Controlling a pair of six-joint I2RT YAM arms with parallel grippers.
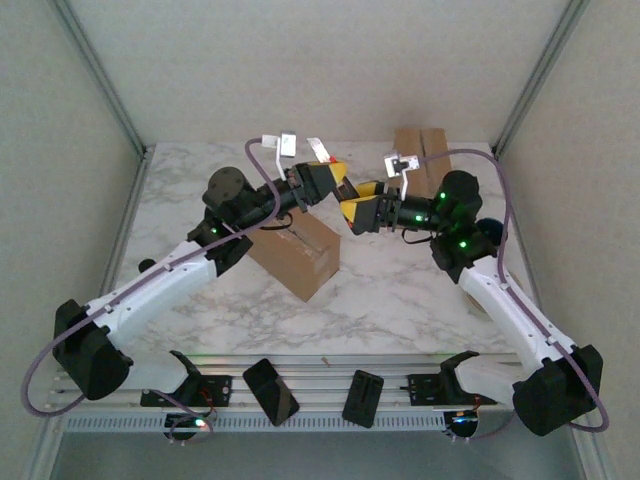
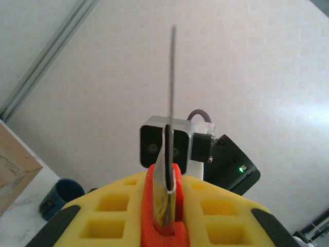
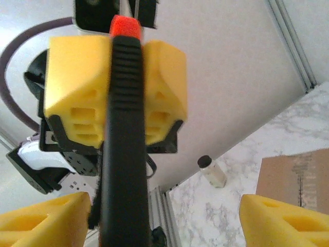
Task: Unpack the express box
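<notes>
Brown box [image 1: 305, 260], marbled table [image 1: 400, 295], orange-black cutter [image 3: 126, 154]

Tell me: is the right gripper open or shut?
Open: the right gripper has its yellow fingers far apart, while the left gripper clamps the black handle.

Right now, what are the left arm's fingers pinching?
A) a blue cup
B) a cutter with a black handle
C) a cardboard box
B: the left fingers are squeezed shut on the black-handled cutter, up in the air above the table.
</notes>
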